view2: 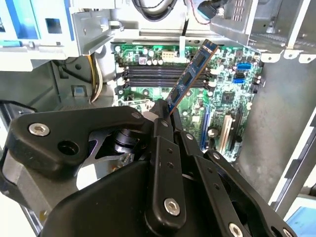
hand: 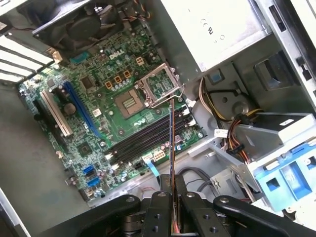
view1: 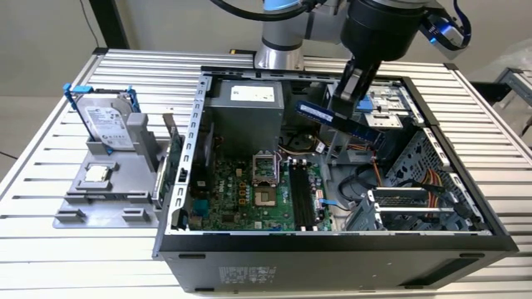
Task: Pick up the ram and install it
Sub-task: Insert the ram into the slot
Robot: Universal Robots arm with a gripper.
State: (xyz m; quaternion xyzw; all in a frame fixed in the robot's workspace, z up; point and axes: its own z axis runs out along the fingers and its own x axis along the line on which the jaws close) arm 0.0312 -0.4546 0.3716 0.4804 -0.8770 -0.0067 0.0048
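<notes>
My claw (view1: 339,112) clamps the ram (view1: 365,132), held tilted over the case (view1: 332,249) near its far edge, well above the slots (view1: 301,199). Risk, as I judge it: that tilt could jam a corner in a slot, or the ram could pivot in my grip

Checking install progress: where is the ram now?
In the exterior view the ram is clamped in the gripper, tilted in the air over the open computer case, to the right of the power supply.
</notes>
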